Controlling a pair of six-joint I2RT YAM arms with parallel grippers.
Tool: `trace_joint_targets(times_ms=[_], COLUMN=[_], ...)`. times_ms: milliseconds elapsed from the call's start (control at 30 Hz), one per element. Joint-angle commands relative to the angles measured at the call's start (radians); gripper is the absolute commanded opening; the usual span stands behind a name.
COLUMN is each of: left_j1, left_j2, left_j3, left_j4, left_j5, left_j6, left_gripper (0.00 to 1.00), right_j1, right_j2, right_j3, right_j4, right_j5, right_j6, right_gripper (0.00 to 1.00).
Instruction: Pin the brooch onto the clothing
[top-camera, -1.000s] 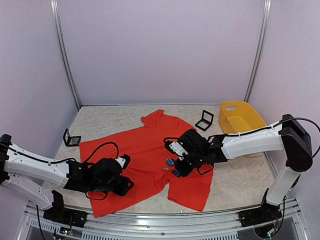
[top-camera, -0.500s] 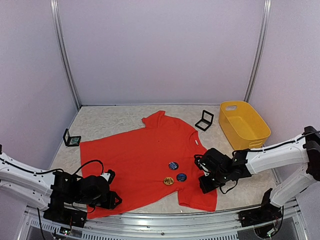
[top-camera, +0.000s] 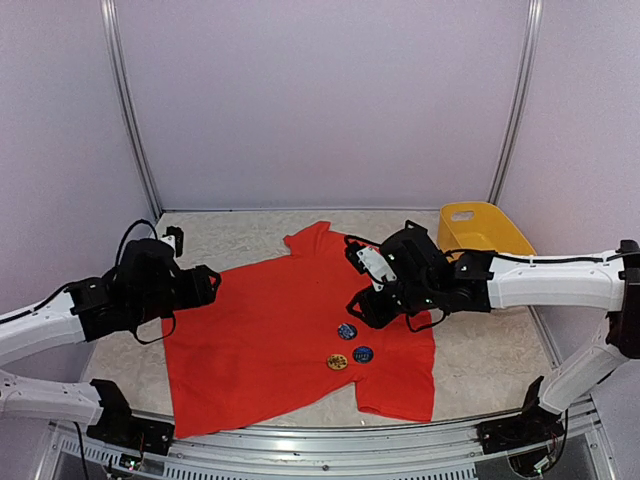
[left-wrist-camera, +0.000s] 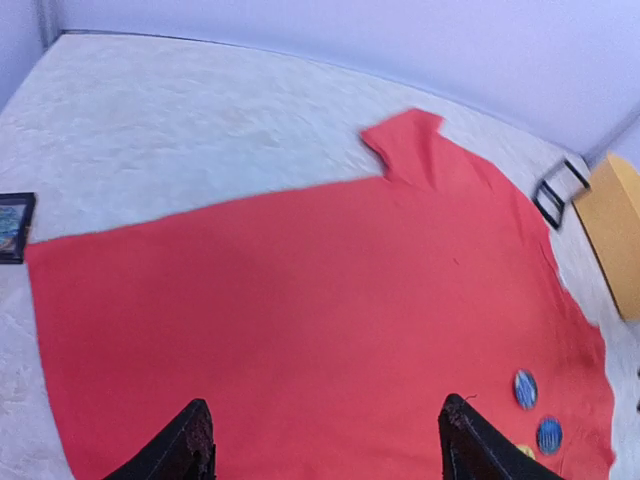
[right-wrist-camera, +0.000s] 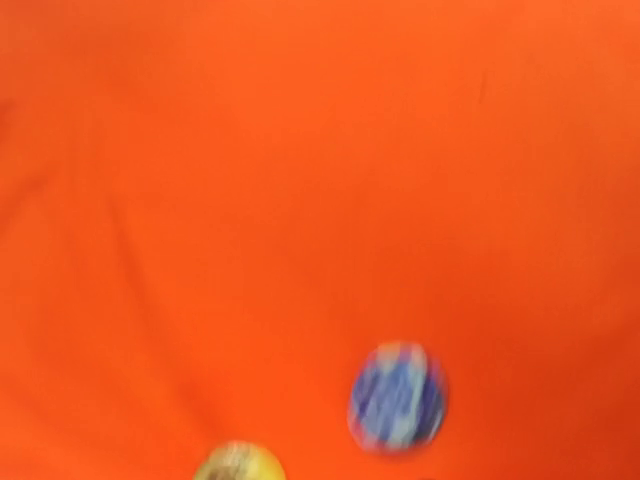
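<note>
The red-orange T-shirt (top-camera: 280, 320) lies flat on the table and fills the right wrist view. Three round brooches lie on its lower right part: a blue one (top-camera: 347, 331), a second blue one (top-camera: 363, 354) and a yellow one (top-camera: 338, 362). My left gripper (top-camera: 208, 283) hovers over the shirt's left sleeve edge, open and empty, its fingertips (left-wrist-camera: 192, 440) wide apart. My right gripper (top-camera: 365, 305) hangs above the shirt just behind the brooches. Its blurred view shows a blue brooch (right-wrist-camera: 397, 397) and the yellow brooch (right-wrist-camera: 238, 464), but no fingers.
A yellow plastic basket (top-camera: 484, 232) stands at the back right, beside the right arm. A small black frame (left-wrist-camera: 10, 228) lies left of the shirt and another (left-wrist-camera: 560, 185) near the basket. Grey walls and metal posts close in the table.
Both arms rose from low near the front edge. The left swung back to the shirt's left sleeve; the right moved back and left to above the brooches. The brooches stayed put.
</note>
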Motion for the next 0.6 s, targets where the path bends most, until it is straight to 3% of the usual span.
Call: trace_joint_targets(times_ms=[0, 100, 133, 233, 400, 567], left_j1=[0.384, 0.570, 0.616, 0.720, 0.804, 0.820], left_j2=[0.121, 0.268, 0.323, 0.474, 0.729, 0.845], left_j3=[0.058, 0.127, 0.155, 0.214, 0.317, 0.363], left_j4=[0.112, 0.180, 0.210, 0.274, 0.271, 0.299], left_j5=[0.047, 0.085, 0.096, 0.127, 0.190, 0.093], left_j6=[0.251, 0.267, 0.267, 0.264, 0.252, 0.245], left_gripper=[0.78, 0.97, 0.98, 0.97, 0.88, 0.86], right_j1=[0.003, -0.001, -0.003, -0.011, -0.036, -0.073], right_j2=[0.079, 0.105, 0.113, 0.120, 0.113, 0.078], right_j3=[0.077, 0.079, 0.073, 0.044, -0.011, -0.096], right_j4=[0.093, 0.111, 0.120, 0.153, 0.188, 0.234], right_j5=[0.103, 0.109, 0.109, 0.100, 0.064, 0.000], right_j6=[-0.102, -0.135, -0.145, -0.176, -0.197, -0.189], right_gripper=[0.41, 0.47, 0.48, 0.49, 0.49, 0.49])
